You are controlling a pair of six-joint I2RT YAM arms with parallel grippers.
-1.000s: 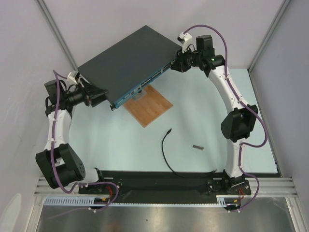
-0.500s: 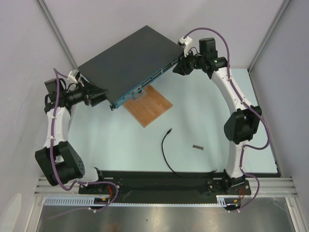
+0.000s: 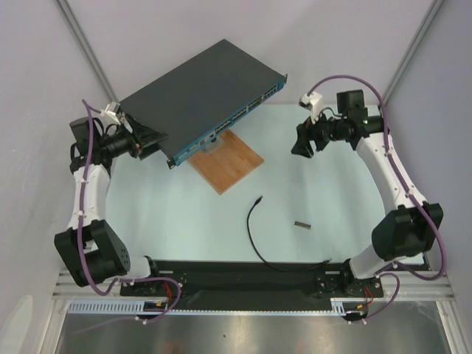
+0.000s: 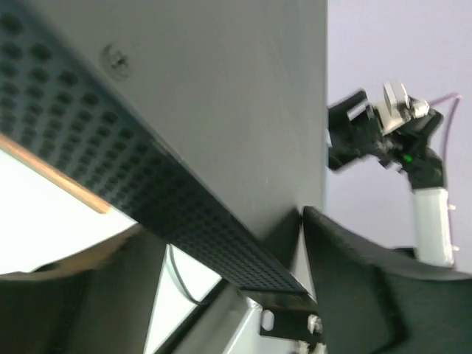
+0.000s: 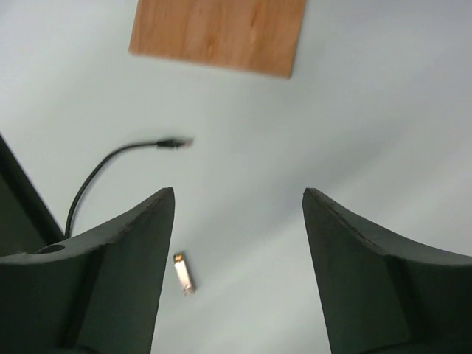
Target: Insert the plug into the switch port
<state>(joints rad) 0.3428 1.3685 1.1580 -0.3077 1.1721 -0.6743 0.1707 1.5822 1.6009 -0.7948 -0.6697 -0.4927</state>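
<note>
Now right gripper (image 3: 298,145) (jaws apart) has left switch (image 3: 199,92); plug (image 3: 258,199) unmoved.

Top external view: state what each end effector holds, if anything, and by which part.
The left end effector holds nothing, its jaws open around the switch box at its left-hand short end. The right end effector is open and holds nothing.

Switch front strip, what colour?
Teal-blue. The front strip shows best in the top external view.

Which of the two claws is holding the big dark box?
Neither: the left gripper is open around one end of the box; the right gripper hangs open, empty.
</note>
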